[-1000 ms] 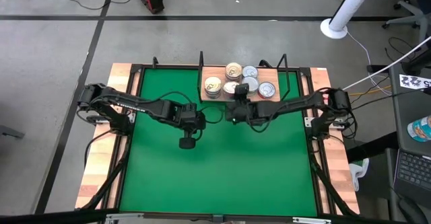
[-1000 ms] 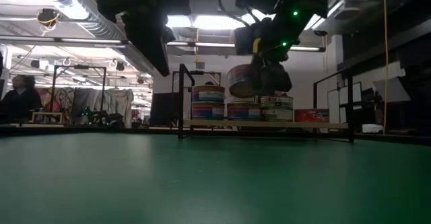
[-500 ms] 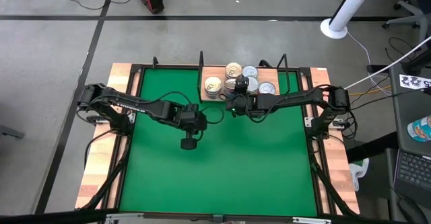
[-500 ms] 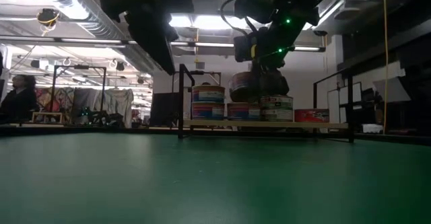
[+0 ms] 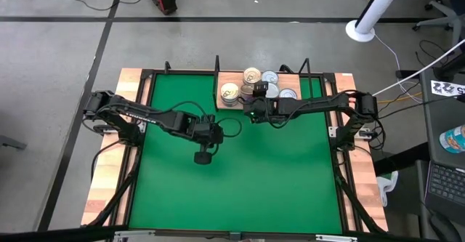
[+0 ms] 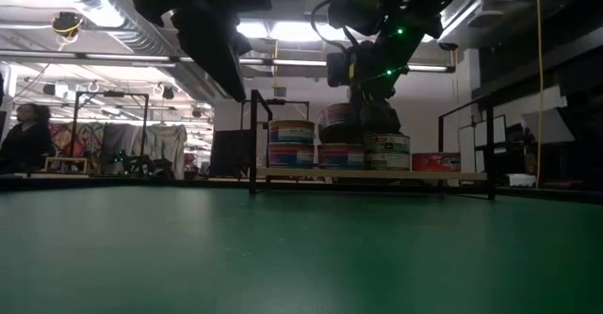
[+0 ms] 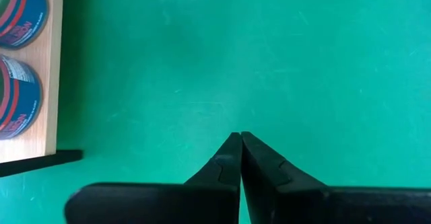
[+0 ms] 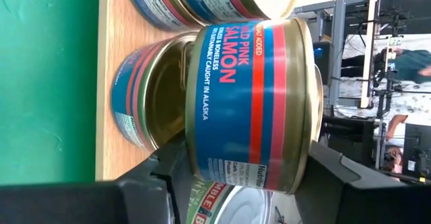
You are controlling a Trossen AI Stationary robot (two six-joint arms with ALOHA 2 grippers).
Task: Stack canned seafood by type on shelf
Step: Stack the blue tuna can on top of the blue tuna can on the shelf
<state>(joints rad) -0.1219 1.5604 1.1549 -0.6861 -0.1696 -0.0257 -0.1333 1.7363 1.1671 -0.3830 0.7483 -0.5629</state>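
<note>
Right gripper (image 5: 259, 91) is clamped on a blue-and-red salmon tin (image 8: 249, 103), holding it over the shelf (image 5: 236, 75) at the table's (image 5: 232, 184) far edge, above a lower tin (image 8: 145, 93) on the board. Can't tell if the two tins touch. Other tins sit stacked on the shelf: gold tops (image 5: 252, 75) toward its left end, silver tops (image 5: 288, 94) toward its right. Left gripper (image 7: 240, 158) has fingers pressed together, holding nothing, hanging above bare green mat near table centre.
</note>
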